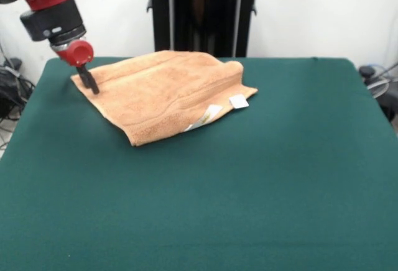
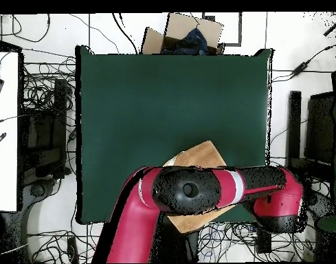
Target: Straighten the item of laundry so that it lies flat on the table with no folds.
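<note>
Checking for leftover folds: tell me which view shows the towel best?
The front view: the towel shows nearly whole, its right side folded, with the gripper at its left corner. Overhead, the arm covers most of it.

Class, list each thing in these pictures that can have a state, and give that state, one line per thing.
towel: on the table, not flat, one edge folded over in a raised ridge
care tag: exposed at the towel's edge
gripper: down on the towel's corner, shut
table: green cover, smooth
</note>
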You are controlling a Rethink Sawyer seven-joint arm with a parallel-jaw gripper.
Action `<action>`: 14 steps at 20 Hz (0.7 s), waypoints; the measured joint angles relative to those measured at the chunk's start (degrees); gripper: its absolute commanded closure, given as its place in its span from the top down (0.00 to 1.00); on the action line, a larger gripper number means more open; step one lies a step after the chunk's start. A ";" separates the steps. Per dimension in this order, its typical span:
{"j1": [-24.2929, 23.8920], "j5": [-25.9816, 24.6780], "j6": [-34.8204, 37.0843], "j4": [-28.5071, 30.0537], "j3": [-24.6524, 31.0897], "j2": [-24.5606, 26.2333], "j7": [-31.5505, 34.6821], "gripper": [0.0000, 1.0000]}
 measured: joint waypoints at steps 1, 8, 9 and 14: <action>-0.02 -0.12 0.09 -0.15 0.00 -0.02 -0.02 1.00; -0.41 -1.86 0.65 -2.23 0.01 -0.50 -1.35 1.00; -0.47 -2.05 0.77 -2.57 0.01 -0.59 -1.57 1.00; -0.91 -3.57 1.58 -5.17 0.01 -1.17 -2.19 1.00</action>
